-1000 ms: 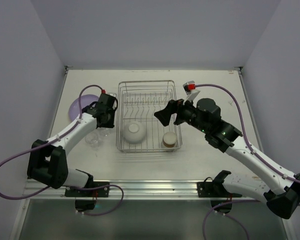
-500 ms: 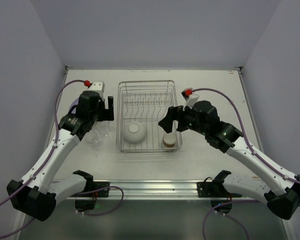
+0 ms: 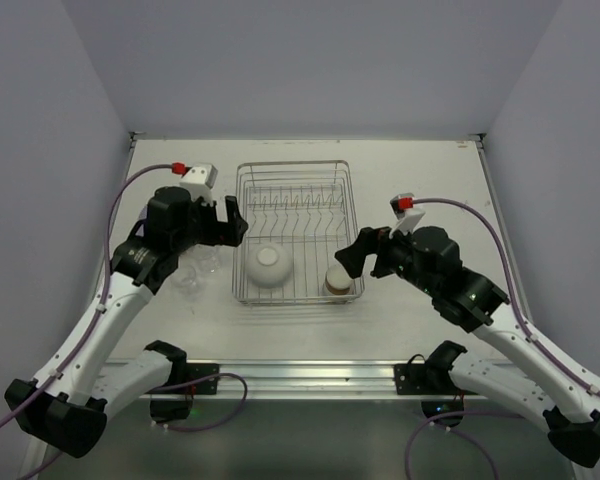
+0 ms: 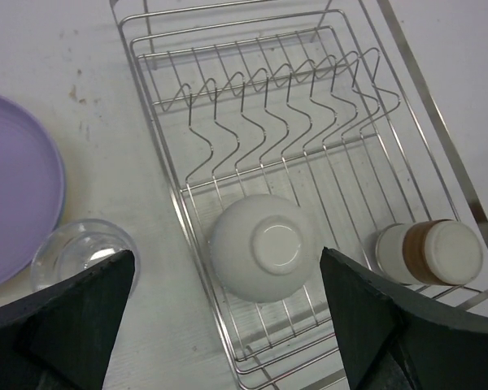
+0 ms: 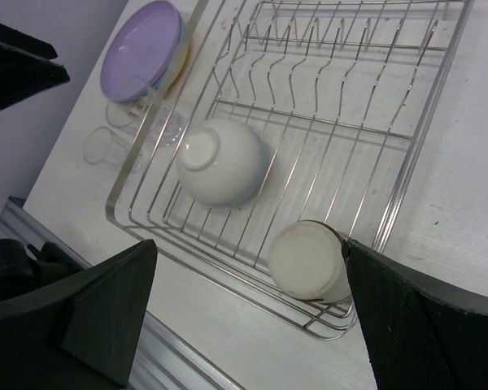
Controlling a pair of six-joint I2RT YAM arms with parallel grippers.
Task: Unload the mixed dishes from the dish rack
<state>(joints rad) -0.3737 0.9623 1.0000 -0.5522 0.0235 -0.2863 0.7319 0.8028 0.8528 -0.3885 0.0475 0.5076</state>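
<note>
Mostly done, by my reading: the purple plate (image 4: 12, 203) and two clear glasses (image 5: 106, 146) sit on the table (image 3: 420, 180), left of the dish rack (image 3: 292, 164). The rack holds only a white bowl (image 3: 268, 264), upside down, and a brown cup (image 3: 337, 281) upside down in its lower right corner. The left gripper (image 3: 232, 222) and right gripper (image 3: 358, 255) hover spread wide, grasping nothing.

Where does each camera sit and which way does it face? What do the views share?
Top external: above, behind the arm bases, facing down; left pincer, right pincer show.
Left wrist: over the dish rack, facing down; own fingers.
Right wrist: right of the rack, facing down leftward; own fingers.
All share: white bowl, brown cup.
</note>
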